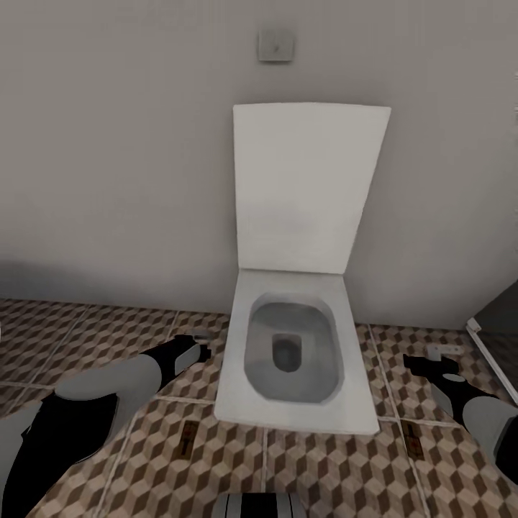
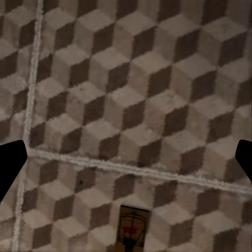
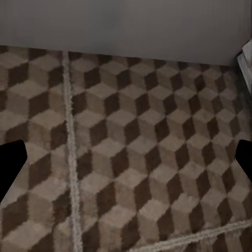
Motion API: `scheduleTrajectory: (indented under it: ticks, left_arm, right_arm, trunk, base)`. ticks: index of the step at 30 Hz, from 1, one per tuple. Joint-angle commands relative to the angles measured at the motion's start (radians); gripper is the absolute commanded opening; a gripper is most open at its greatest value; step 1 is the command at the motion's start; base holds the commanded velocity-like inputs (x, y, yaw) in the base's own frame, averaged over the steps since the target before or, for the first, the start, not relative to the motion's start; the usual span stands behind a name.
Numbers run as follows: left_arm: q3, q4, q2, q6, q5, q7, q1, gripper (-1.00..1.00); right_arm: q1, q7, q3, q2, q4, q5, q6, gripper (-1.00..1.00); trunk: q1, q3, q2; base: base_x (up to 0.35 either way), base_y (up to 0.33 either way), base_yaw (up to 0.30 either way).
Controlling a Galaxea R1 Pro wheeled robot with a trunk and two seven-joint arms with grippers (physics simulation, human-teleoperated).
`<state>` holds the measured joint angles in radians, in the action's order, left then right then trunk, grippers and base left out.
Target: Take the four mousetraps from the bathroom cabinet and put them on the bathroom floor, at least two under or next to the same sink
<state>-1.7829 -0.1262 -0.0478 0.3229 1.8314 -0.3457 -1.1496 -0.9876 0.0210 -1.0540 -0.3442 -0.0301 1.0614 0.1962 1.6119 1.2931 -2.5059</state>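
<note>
On the bathroom floor [image 1: 108,338] stands a white toilet [image 1: 295,360], lid up. One mousetrap [image 1: 188,437] lies near-left of it, another [image 1: 411,437] near-right. Both the left gripper [image 1: 198,349] and right gripper [image 1: 421,363] are wide apart, holding nothing.

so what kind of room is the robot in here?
A bathroom, almost certainly: a white toilet with its lid raised stands against a plain wall, a flush plate above it, on cube-patterned floor tiles. Two mousetraps lie on the tiles.

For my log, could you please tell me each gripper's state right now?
Left gripper: open, holding nothing.
Right gripper: open, holding nothing.
</note>
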Motion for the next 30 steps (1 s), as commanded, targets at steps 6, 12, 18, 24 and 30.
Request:
scheduleTrajectory:
  ticks: [6,12,18,24,30]
  left_arm:
    - [-0.004,-0.002,0.0,0.002,0.005,-0.006,-0.001,1.0]
    - [-0.004,-0.002,0.0,0.002,0.005,-0.006,-0.001,1.0]
    - [-0.004,-0.001,0.0,0.002,0.005,-0.006,-0.001,1.0]
    - [-0.004,-0.001,0.0,0.002,0.005,-0.006,-0.001,1.0]
    - [-0.004,-0.001,0.001,0.002,0.005,-0.006,-0.001,1.0]
  right_arm:
    - [0.0,0.002,-0.008,-0.001,-0.001,0.005,0.002,1.0]
    - [0.0,0.002,-0.008,-0.001,-0.001,0.005,0.002,1.0]
    - [0.0,0.002,-0.008,-0.001,-0.001,0.005,0.002,1.0]
    - [0.0,0.002,-0.007,-0.001,-0.002,0.005,0.002,1.0]
    - [0.0,0.002,-0.007,-0.001,-0.002,0.005,0.002,1.0]
  trunk:
    - [-0.003,-0.023,0.001]
    - [-0.006,-0.046,0.003]
    - [-0.008,-0.069,0.004]
    - [-0.011,-0.092,0.005]
    - [-0.027,-0.113,0.033]
  base:
    - [0.0,0.0,0.0]
    - [0.0,0.0,0.0]
    - [0.0,0.0,0.0]
    - [0.0,0.0,0.0]
    - [0.0,0.0,0.0]
